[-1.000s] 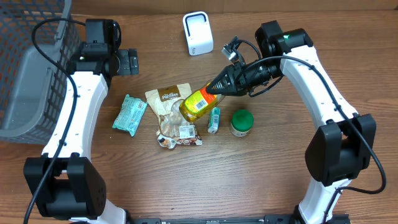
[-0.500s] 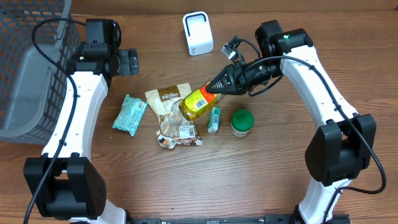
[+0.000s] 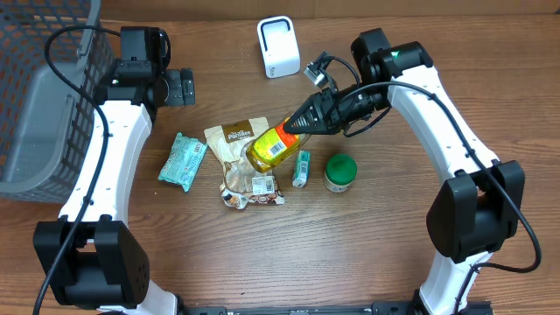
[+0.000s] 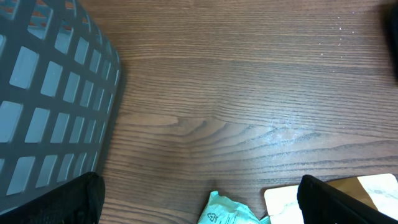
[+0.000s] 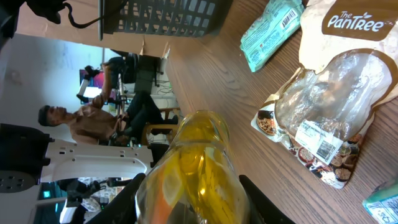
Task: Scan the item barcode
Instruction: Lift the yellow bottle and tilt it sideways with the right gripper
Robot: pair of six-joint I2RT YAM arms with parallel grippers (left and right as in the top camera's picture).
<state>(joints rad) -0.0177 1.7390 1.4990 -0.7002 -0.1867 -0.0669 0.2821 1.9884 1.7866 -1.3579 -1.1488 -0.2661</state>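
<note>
A yellow bottle with an orange-and-yellow label (image 3: pixel 271 146) hangs tilted above the middle of the table. My right gripper (image 3: pixel 302 122) is shut on its upper end. In the right wrist view the bottle (image 5: pixel 196 168) fills the space between the two black fingers (image 5: pixel 127 205) of the right gripper (image 5: pixel 194 208). A white scanner (image 3: pixel 278 46) stands at the back of the table, apart from the bottle. My left gripper (image 3: pixel 179 86) rests open at the back left, and in its own view the left gripper (image 4: pixel 202 202) holds nothing.
A dark mesh basket (image 3: pixel 35 105) fills the left edge. Below the bottle lie a PanTree snack bag (image 3: pixel 241 162), a teal packet (image 3: pixel 182 160), a small teal box (image 3: pixel 301 168) and a green-lidded jar (image 3: pixel 340 172). The left wrist view shows the basket wall (image 4: pixel 50 93) and the packet's corner (image 4: pixel 233 211).
My right gripper has carried the bottle slightly to the left. The left arm has not moved.
</note>
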